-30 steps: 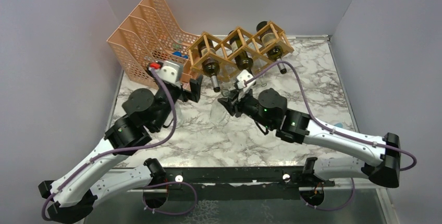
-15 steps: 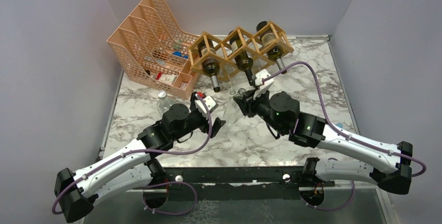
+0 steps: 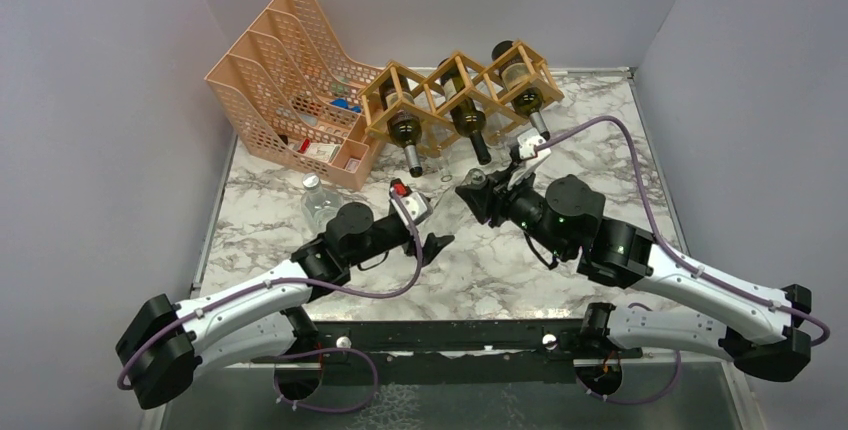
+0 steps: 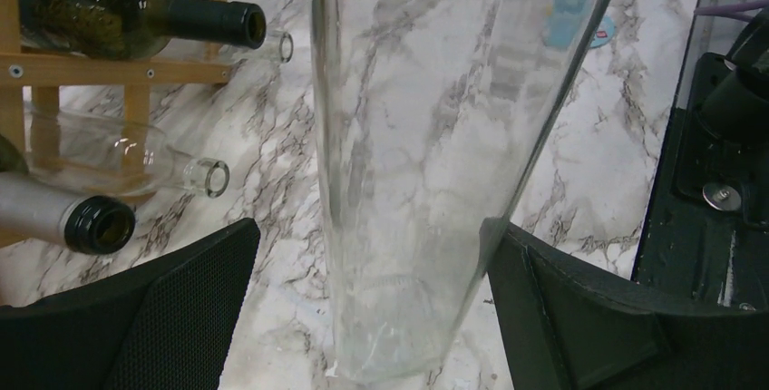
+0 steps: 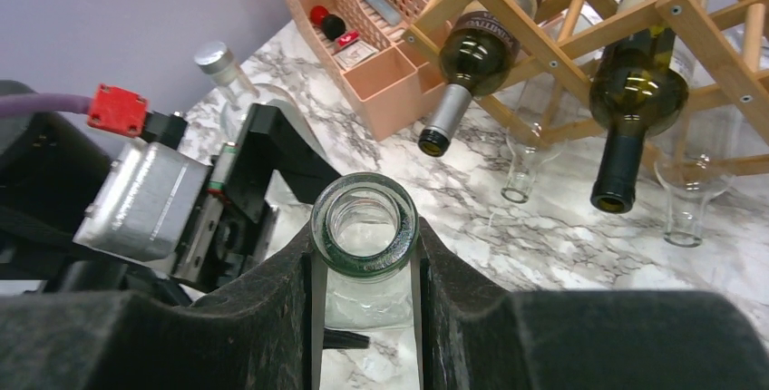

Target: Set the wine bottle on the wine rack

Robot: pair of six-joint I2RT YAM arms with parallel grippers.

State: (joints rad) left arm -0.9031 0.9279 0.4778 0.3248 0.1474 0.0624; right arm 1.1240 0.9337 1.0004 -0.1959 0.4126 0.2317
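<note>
A clear glass wine bottle [image 3: 452,212] hangs tilted over the table's middle. My right gripper [image 3: 482,193] is shut on its neck just below the mouth [image 5: 364,227], a finger [image 5: 272,317] on each side. My left gripper [image 3: 436,241] is open around the bottle's base [image 4: 408,227]. Its right finger [image 4: 580,317] is against the glass and its left finger [image 4: 154,317] stands apart from it. The wooden lattice wine rack [image 3: 455,90] stands at the back with dark bottles in its cells. It also shows in the right wrist view [image 5: 580,27] and the left wrist view [image 4: 118,68].
A peach perforated file organizer [image 3: 290,70] stands at the back left beside the rack. A small clear capped bottle [image 3: 318,200] stands left of my left arm. Clear bottle necks [image 4: 204,177] poke out under the rack. Grey walls close in on three sides.
My left arm swung from the organizer toward the middle, and its open gripper now straddles the bottle's base. My right gripper moved right and slightly up with the bottle.
</note>
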